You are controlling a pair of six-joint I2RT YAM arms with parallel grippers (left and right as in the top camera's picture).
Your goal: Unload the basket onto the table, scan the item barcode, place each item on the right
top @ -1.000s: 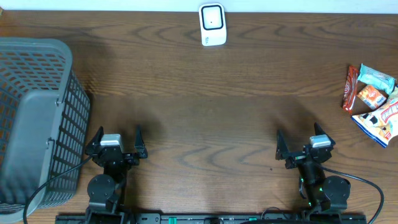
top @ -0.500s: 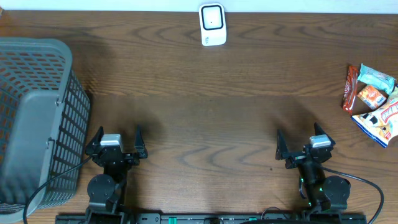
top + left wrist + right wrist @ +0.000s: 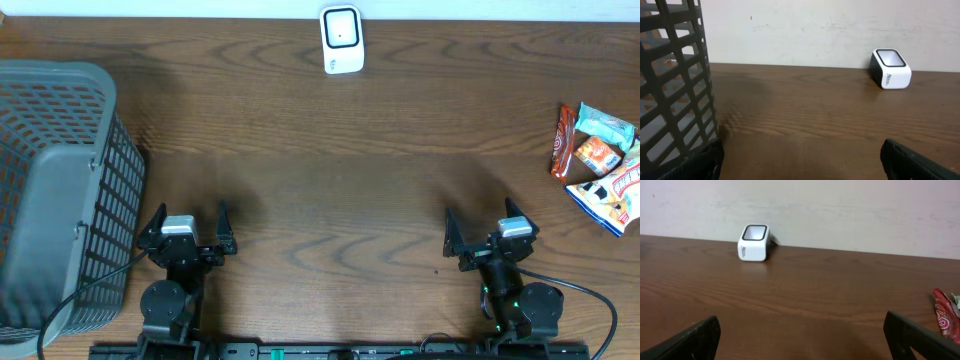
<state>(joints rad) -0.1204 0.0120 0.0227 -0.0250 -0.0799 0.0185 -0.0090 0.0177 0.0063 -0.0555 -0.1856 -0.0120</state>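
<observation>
A white barcode scanner (image 3: 341, 40) stands at the far middle of the table; it also shows in the left wrist view as the scanner (image 3: 890, 69) and in the right wrist view as the scanner (image 3: 754, 243). Several snack packets (image 3: 598, 168) lie in a pile at the right edge; a red packet (image 3: 944, 315) shows at the right of the right wrist view. My left gripper (image 3: 190, 226) rests open near the front left, nothing between its fingers. My right gripper (image 3: 482, 230) rests open near the front right, also empty, well short of the packets.
A large grey mesh basket (image 3: 55, 190) stands at the left edge, close beside the left gripper; its wall (image 3: 675, 85) fills the left of the left wrist view. Bare wood lies between the grippers and the scanner. A pale wall runs behind the table.
</observation>
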